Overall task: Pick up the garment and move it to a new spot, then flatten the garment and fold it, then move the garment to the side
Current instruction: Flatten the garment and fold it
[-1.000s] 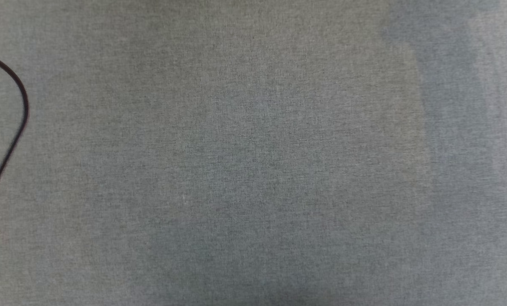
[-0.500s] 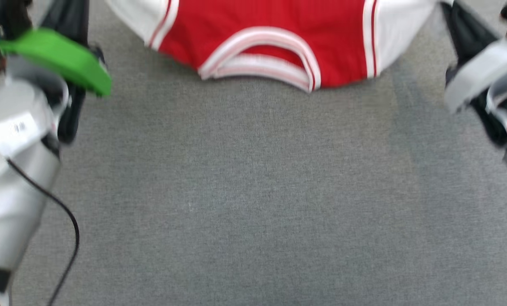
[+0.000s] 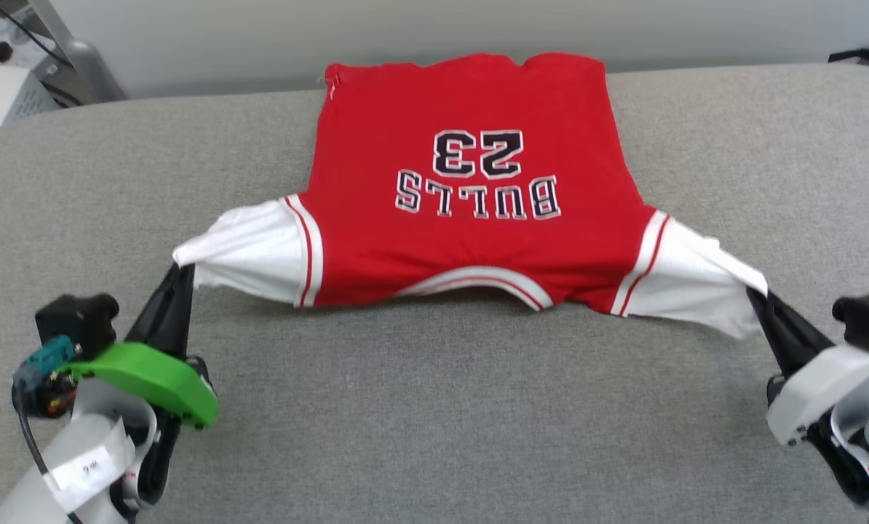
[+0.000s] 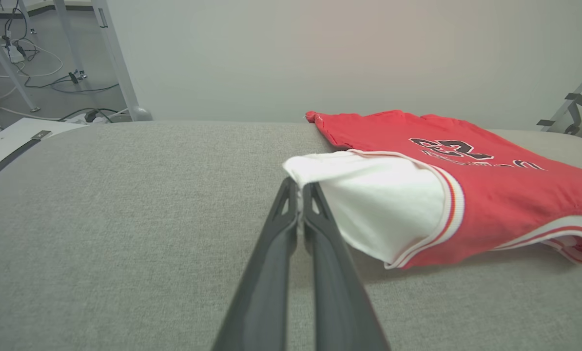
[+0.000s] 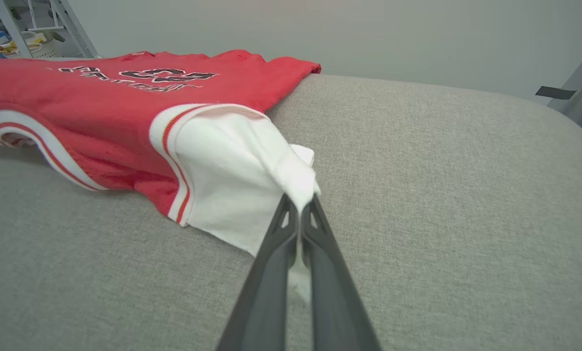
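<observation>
While our left gripper (image 3: 184, 275) is clamped shut on one white sleeve tip and our right gripper (image 3: 756, 297) on the other, the garment (image 3: 471, 218) stretches between them. Its sleeves are lifted, and its red body lies on the grey padded surface (image 3: 434, 422) with the hem toward the far edge. Half a second ago our head view caught only the collar; the camera has tilted up, so we now see the whole shirt. We judge the move done and the flattening under way.

Lab: floor cables (image 4: 42, 85), metal legs (image 4: 118, 58)
</observation>
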You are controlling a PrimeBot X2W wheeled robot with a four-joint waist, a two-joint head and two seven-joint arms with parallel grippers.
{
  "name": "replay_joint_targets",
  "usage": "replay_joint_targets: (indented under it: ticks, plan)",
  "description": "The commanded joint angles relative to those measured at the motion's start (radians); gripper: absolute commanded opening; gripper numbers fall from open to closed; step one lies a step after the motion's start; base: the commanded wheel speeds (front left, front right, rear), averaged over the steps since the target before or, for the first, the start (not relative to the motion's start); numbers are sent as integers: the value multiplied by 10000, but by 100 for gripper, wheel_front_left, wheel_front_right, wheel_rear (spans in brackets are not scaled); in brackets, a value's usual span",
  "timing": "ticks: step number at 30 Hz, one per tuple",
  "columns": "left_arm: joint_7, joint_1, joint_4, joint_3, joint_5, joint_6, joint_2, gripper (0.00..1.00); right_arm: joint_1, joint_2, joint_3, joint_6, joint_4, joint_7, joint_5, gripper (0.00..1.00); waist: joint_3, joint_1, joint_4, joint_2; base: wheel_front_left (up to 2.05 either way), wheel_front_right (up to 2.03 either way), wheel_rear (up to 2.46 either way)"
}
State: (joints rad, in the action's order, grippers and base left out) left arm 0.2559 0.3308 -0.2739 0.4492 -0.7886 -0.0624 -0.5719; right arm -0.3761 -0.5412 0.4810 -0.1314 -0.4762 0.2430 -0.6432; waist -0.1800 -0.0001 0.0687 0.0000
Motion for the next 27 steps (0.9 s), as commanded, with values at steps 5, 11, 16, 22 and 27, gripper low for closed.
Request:
replay_joint_targets:
  ticks: [5,11,16,22,27]
  plan:
    - [58,-1590,471,-125,-223,-352,-124,0,2039,22,-975,7,864,-532,303,0,1087,1,-304,0,0,0,0]
    - [58,-3252,842,-263,-483,-759,-164,0,3999,195,-2058,7,1929,-1527,664,0,1472,1,-411,0,0,0,0]
    - [58,-4170,914,-381,-531,-896,30,0,5445,333,-2954,7,2880,-2428,843,0,1587,1,-559,0,0,0,0]
    - [58,-4355,845,-337,-390,-782,348,0,6301,646,-3725,7,3800,-3332,1182,0,1542,1,-707,0,0,0,0]
    - [58,-3951,780,-103,-128,-680,675,0,6043,912,-4154,7,4545,-3747,1604,100,1408,1,-756,0,0,0,0]
